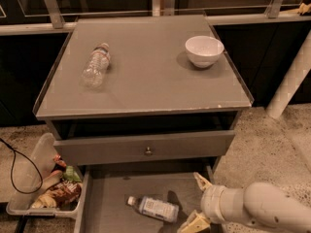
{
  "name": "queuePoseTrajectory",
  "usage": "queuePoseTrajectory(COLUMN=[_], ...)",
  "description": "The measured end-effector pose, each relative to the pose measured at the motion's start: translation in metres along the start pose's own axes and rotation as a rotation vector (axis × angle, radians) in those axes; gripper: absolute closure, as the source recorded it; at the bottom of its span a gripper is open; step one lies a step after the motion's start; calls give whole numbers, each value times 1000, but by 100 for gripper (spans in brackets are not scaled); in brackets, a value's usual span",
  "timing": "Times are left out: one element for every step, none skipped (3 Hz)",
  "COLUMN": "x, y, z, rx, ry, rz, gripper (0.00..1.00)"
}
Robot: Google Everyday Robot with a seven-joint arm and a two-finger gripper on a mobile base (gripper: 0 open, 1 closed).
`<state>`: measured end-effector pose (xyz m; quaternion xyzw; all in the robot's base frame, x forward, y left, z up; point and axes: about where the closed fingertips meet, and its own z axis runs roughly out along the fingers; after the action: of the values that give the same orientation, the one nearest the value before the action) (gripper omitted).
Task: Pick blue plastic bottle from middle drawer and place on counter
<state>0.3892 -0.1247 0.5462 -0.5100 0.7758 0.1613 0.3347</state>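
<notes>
The gripper (pixel 193 203), its 2 fingers spread, hangs just right of the blue plastic bottle (pixel 153 208) lying sideways in the middle drawer (pixel 104 198). An off-centre pinch could roll it toward the drawer's front or back.

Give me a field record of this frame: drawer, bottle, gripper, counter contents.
middle drawer: pulled open
blue plastic bottle: lying on its side in the drawer, cap pointing left
gripper: open, just right of the bottle, not holding it
counter: holds a clear bottle lying down and a white bowl
status: bottle not yet picked
</notes>
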Motion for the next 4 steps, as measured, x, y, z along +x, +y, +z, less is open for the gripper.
queuePoseTrajectory(x=[12,20,27,38], y=[7,-4,-14,-18], z=[40,76,118,150], rx=[53,106,90,35], ry=[-35,-23,14,50], rz=[-12,-15,-14,-22], gripper=[0,0,0,0])
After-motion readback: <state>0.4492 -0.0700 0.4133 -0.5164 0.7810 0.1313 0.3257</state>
